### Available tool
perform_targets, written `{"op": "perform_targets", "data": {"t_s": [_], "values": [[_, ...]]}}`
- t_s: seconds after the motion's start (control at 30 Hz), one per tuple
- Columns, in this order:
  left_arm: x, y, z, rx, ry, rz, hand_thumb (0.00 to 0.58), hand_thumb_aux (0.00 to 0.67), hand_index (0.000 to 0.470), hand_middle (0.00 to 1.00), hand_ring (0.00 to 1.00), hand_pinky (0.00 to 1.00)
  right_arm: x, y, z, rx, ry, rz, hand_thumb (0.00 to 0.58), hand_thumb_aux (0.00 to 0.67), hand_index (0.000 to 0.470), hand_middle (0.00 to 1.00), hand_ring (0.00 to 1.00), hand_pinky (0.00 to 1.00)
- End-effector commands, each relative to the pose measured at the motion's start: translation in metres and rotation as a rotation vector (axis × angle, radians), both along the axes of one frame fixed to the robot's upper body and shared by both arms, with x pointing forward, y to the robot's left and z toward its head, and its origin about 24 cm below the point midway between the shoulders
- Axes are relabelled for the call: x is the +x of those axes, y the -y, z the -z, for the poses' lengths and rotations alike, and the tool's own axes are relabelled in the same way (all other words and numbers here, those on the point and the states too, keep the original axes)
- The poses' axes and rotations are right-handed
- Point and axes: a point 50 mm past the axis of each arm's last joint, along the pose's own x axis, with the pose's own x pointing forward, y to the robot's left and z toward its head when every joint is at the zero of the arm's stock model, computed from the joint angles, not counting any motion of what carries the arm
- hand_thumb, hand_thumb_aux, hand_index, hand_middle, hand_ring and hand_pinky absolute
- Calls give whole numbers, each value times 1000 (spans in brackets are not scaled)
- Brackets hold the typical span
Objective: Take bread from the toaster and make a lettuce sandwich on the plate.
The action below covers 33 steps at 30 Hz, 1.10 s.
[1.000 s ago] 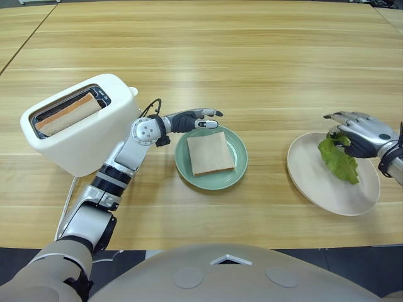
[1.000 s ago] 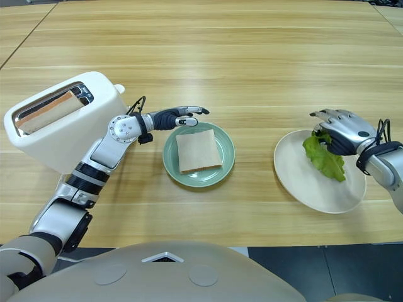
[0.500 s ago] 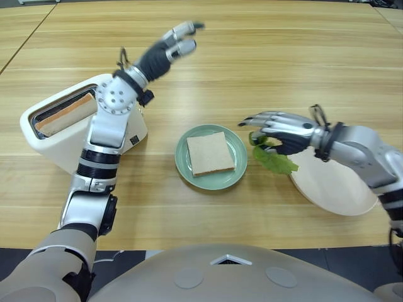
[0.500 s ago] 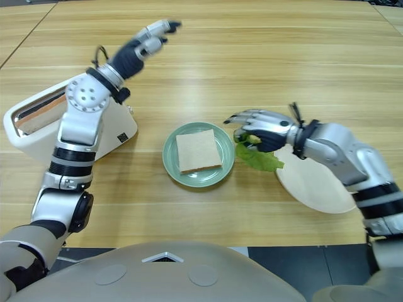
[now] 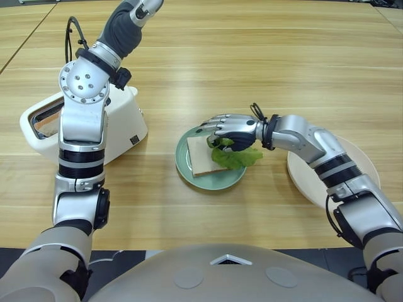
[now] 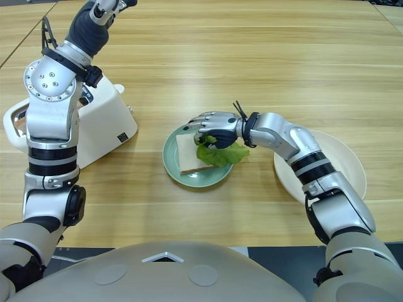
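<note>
A white toaster (image 5: 119,119) stands at the left with a bread slice (image 5: 44,124) in its slot, largely hidden by my left forearm. My left hand (image 5: 143,6) is raised high above and behind the toaster, cut off by the top edge. A second bread slice (image 5: 199,157) lies on the small green plate (image 5: 211,183) at the centre. My right hand (image 5: 227,129) hovers over that plate, holding a green lettuce leaf (image 5: 238,158). The leaf hangs down onto the right part of the slice.
A large cream plate (image 5: 368,173) lies bare at the right, partly under my right forearm. My arm's cable (image 5: 68,38) loops by my left wrist. Wide wooden tabletop (image 5: 264,56) stretches behind the plates.
My right hand has carried the lettuce leftward from the cream plate to above the bread on the green plate. My left arm has swung up and back from the green plate to high over the toaster.
</note>
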Motion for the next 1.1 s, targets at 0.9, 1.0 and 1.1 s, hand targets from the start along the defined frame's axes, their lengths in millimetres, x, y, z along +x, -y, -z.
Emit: {"op": "perform_targets", "data": {"t_s": [0.9, 1.0, 1.1], "values": [[-17, -23, -9, 361, 141, -131, 0, 0, 0, 0, 0, 0, 18, -22, -20, 76, 179, -6, 0, 0, 0, 0, 0, 0], [-40, -45, -15, 733, 179, -248, 0, 0, 0, 0, 0, 0, 20, -11, -54, 170, 286, 43, 0, 0, 0, 0, 0, 0], [-56, -82, -14, 1042, 60, -370, 0, 0, 0, 0, 0, 0, 19, -1, -69, 190, 350, 91, 0, 0, 0, 0, 0, 0]]}}
